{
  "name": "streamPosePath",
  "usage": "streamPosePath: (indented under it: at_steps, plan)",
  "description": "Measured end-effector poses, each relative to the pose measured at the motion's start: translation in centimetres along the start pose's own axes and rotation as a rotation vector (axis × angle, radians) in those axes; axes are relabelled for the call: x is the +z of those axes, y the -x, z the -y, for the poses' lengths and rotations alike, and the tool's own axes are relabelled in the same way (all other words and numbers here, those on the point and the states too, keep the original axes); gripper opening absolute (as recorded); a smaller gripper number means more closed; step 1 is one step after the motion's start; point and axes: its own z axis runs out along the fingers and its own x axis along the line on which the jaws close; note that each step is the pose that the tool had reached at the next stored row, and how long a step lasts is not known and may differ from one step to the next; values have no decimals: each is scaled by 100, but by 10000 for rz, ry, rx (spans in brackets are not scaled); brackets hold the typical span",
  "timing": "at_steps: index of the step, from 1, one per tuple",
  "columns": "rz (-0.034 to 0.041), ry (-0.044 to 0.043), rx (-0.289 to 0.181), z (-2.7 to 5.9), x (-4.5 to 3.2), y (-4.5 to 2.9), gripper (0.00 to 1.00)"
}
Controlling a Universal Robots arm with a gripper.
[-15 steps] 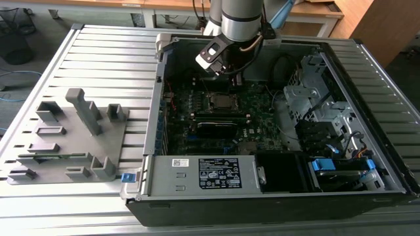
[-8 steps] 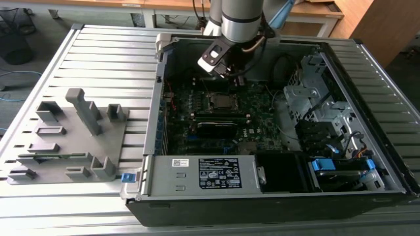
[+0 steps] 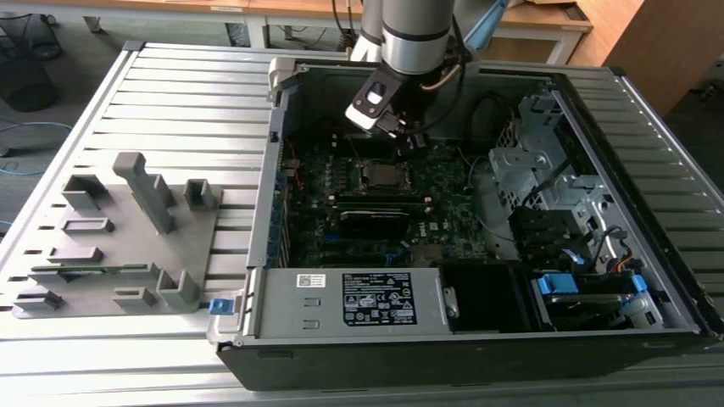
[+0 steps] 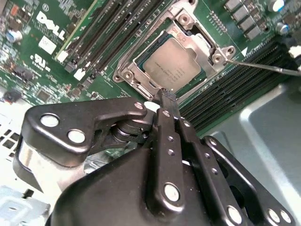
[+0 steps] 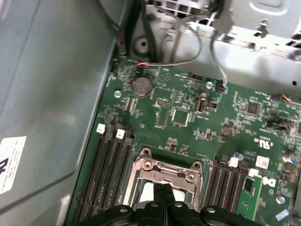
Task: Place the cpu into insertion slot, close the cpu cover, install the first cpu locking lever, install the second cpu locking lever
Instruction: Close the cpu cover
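Cpu (image 4: 171, 63) is down in the insertion slot (image 3: 382, 175), mid-motherboard (image 5: 178, 117). The cpu cover (image 4: 205, 46) looks folded flat over it, the pale face showing through the window, so I'd call those two steps done. One thin locking lever (image 4: 263, 66) juts out sideways past the socket corner and looks unlatched, so the levers appear left to do. Just beyond, the claw (image 4: 165, 96) has its fingers pinched together, tips right at the cover's edge, carrying nothing I can make out.
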Motion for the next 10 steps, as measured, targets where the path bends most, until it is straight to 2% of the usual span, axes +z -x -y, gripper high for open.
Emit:
streamPosePath:
  at_steps: [3, 10]
  plan:
    - [-14, -3, -295, 0, 2, 0, 11]
    - [-14, -4, -320, 0, 2, 0, 11]
